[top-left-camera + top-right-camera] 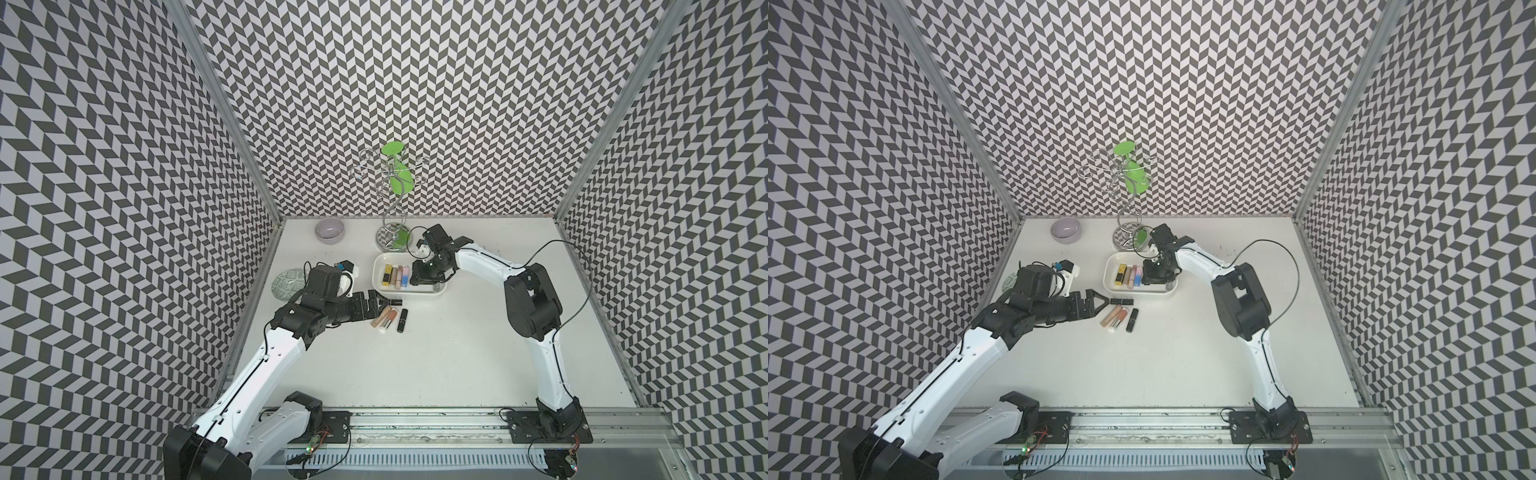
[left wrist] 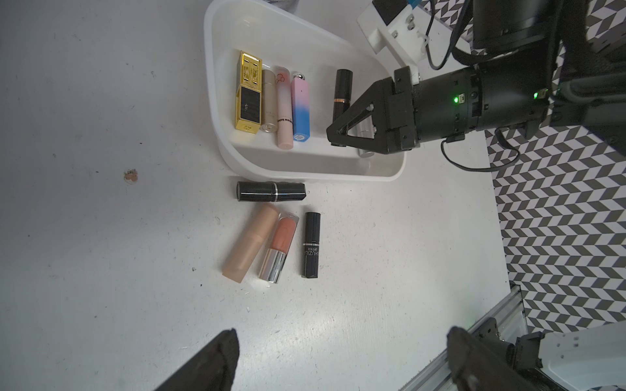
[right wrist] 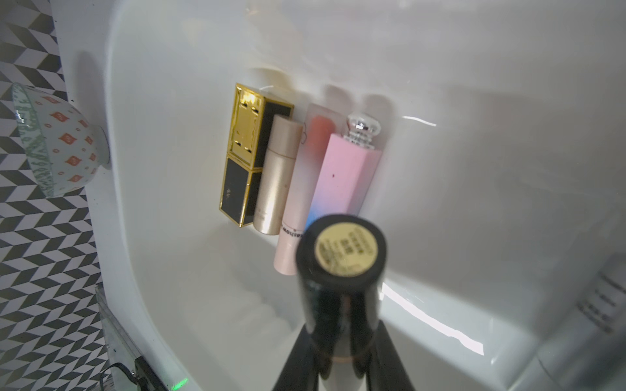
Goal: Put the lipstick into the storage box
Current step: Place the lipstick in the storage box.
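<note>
Black-and-white chevron walls [image 1: 415, 83], aluminium corner posts [image 1: 226, 112], scuffed white tabletop [image 1: 457, 353], metal rail [image 1: 424, 417] along front

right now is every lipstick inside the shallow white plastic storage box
No, four lipsticks lie on the white table outside the shallow white plastic storage box.

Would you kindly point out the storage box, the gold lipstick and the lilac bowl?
storage box [image 1: 407, 293]: in a top view, on its near wall.
gold lipstick [image 2: 248, 93]: in the left wrist view, on its mid-body.
lilac bowl [image 1: 329, 230]: in a top view, on its inner hollow.
</note>
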{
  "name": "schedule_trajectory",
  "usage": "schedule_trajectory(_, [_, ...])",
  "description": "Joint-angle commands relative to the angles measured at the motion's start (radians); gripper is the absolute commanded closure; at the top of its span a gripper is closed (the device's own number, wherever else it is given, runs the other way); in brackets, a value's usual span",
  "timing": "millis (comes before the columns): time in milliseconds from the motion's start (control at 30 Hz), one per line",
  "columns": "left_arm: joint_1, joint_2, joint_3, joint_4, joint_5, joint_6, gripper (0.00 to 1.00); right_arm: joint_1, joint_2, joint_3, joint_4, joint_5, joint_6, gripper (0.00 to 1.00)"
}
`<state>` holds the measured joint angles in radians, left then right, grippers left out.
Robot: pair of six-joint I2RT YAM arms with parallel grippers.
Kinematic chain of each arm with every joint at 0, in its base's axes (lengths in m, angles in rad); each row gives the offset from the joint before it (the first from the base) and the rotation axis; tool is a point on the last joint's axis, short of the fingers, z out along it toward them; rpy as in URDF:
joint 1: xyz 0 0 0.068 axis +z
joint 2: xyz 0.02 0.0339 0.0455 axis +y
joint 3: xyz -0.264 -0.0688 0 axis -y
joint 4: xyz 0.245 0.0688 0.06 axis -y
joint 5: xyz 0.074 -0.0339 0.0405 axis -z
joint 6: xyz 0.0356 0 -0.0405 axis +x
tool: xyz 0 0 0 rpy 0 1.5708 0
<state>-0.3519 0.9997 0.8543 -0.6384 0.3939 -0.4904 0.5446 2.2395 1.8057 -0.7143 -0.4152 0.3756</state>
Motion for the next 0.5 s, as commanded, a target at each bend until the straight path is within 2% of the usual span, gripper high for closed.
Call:
schedule_trajectory(0, [0.01,-0.005,-0.009,-0.009,-0.004,0.017,0.01,-0.004,0.036,0.03,0.013,-0.002,-0.015,0.8])
schedule_trajectory(467, [0.009,0.007,-0.009,-0.021,-0.004,0.032,0.01,-0.012,0.095,0.07,0.016,-0.01,-0.015,0.75])
